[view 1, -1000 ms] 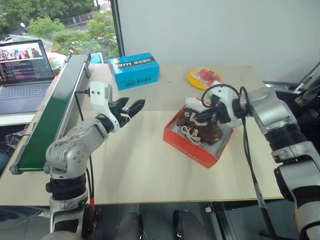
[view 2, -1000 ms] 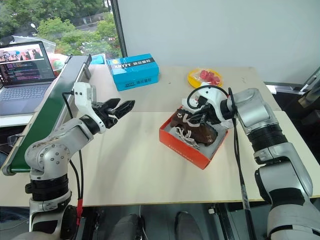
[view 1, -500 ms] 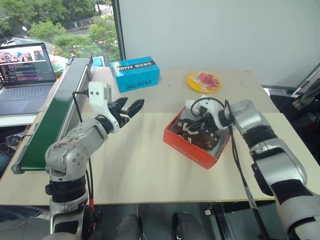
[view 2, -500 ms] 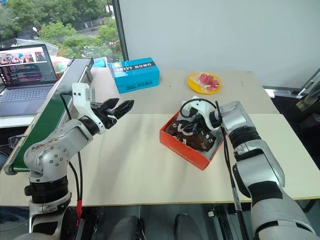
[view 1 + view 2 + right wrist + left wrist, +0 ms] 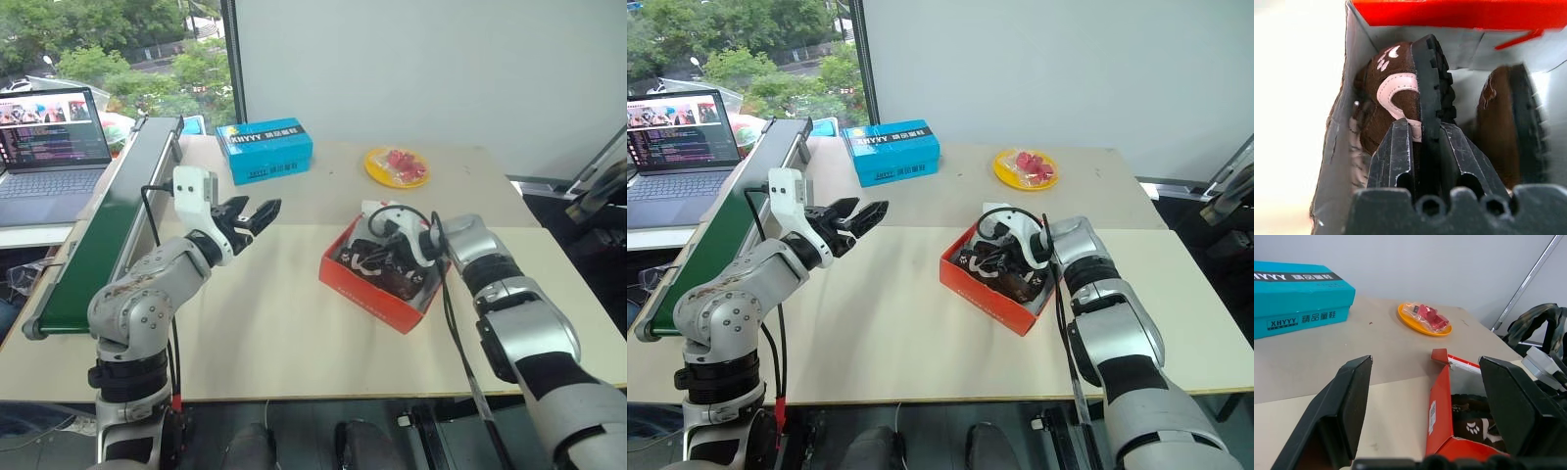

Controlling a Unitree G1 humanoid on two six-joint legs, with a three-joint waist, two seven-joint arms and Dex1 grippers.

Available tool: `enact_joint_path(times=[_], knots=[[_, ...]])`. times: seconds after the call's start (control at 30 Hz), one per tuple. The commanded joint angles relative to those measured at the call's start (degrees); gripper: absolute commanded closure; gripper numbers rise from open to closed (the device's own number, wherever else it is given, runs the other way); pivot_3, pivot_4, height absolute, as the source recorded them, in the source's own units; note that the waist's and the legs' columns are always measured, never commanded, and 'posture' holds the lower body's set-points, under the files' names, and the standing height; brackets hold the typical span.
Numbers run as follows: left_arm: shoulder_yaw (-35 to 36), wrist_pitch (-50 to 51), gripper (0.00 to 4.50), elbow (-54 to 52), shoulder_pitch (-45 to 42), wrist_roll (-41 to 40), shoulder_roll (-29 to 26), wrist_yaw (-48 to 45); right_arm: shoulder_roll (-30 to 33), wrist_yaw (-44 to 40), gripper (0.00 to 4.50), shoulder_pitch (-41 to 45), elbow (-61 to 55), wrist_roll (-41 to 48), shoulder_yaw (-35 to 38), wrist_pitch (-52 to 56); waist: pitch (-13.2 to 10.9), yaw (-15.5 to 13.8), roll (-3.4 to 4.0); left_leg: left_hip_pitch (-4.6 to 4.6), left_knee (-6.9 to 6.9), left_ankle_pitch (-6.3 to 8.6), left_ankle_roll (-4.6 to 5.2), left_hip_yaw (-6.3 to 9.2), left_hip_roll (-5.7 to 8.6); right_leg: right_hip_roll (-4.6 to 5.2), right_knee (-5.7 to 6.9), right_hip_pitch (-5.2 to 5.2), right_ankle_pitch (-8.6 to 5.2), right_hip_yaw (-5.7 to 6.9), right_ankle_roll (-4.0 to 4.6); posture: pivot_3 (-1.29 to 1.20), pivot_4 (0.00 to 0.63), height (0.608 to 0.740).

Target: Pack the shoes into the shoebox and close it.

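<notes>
shoes: both dark brown shoes (image 5: 1400,93) sit inside the shoebox, lying on their sides. In the right wrist view one shoe has its black lugged sole edge facing up beside a cream patch and paw-print marks; the second shoe (image 5: 1508,122) lies next to it against the other wall. Cream laces (image 5: 358,262) show at the box's near-left end.

shoebox: red-orange box (image 5: 367,291), white inside, on the right half of the table, set at an angle to the table edge. Top is open. Lid can't be made out clearly from the head views; a red flap with a white edge (image 5: 1449,360) sticks up at the far corner in the left wrist view.

right gripper: down in the box (image 5: 1422,147), fingers clamped on the heel end of the first shoe, sole edge pinched between them. Wrist angled down and toward the robot's left.

left gripper: in the air (image 5: 250,215) over the table's left half, well apart from the box, pointing level toward it. Fingers (image 5: 1344,406) spread wide, nothing between them.

table: light beige top (image 5: 255,313).

blue box: teal box with white lettering (image 5: 265,149) at the far left of the table, closed.

plate: yellow-orange plate (image 5: 396,164) with red wrapped items, far side, beyond the shoebox.

conveyor: green belt with metal frame (image 5: 103,225) along the table's left edge.

laptop: open (image 5: 49,137), screen lit, left of the conveyor.
</notes>
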State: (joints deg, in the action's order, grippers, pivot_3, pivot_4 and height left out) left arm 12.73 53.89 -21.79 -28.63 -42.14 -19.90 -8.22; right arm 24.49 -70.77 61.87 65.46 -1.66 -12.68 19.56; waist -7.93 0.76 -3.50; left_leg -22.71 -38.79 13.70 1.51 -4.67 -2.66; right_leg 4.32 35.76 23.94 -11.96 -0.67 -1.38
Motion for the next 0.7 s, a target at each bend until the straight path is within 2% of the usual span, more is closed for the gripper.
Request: enact_joint_path(times=[0.03,0.1,0.3,0.53,0.6,0.7], knots=[[-0.35,-0.43,0.8,-2.37,-0.32,-0.33,0.3,-0.01,-1.34,-2.62,4.19,-2.24,3.37,1.08,1.73,4.48,-0.03,0.09,0.05,-0.03,0.04,0.0,-0.01,-0.04,-0.01,0.0,0.01,0.1,-0.01,-0.03,0.02,0.0,0.15,0.74],[-0.52,-0.53,0.8,-2.41,-0.21,-0.3,0.47,0.06,-1.46,-2.05,4.19,-1.89,3.81,0.93,2.68,5.09,-0.05,0.3,0.08,-0.06,0.11,0.02,-0.06,-0.04,-0.01,-0.05,0.04,0.19,-0.04,-0.03,0.07,0.0,0.15,0.74],[-0.45,-0.52,0.8,-2.66,0.0,-0.34,0.7,0.22,-1.5,4.6,4.19,-2.61,2.9,-5.63,-1.44,-2.29,-0.07,0.34,0.16,-0.01,0.17,0.04,-0.1,-0.06,-0.04,-0.1,0.09,0.19,-0.09,-0.03,0.15,0.0,0.15,0.74],[-0.62,-0.64,0.8,-2.33,-0.17,-0.27,0.49,-0.04,-2.89,6.64,4.19,-3.03,1.71,-9.43,-3.93,-6.86,-0.04,0.33,0.11,0.42,0.15,0.04,-0.1,-0.09,-0.03,-0.08,0.07,-0.26,-0.1,-0.04,0.14,0.0,0.15,0.74],[-0.68,-0.58,0.8,-2.29,-0.22,-0.25,0.32,-0.21,-3.02,6.44,3.22,-2.95,1.6,-9.54,-3.92,-6.88,-0.04,0.37,0.12,0.57,0.16,0.05,-0.1,-0.07,-0.05,-0.09,0.03,-0.44,-0.1,-0.02,0.14,0.0,0.15,0.74],[-0.53,-0.47,0.8,-2.14,-0.33,-0.22,-0.11,-0.47,-2.7,6.92,2.4,-2.0,0.61,-8.36,-2.36,-6.6,-0.1,0.39,0.21,0.69,0.21,0.05,-0.11,-0.07,-0.09,-0.07,0.03,-0.53,-0.12,-0.02,0.17,0.0,0.15,0.74]])
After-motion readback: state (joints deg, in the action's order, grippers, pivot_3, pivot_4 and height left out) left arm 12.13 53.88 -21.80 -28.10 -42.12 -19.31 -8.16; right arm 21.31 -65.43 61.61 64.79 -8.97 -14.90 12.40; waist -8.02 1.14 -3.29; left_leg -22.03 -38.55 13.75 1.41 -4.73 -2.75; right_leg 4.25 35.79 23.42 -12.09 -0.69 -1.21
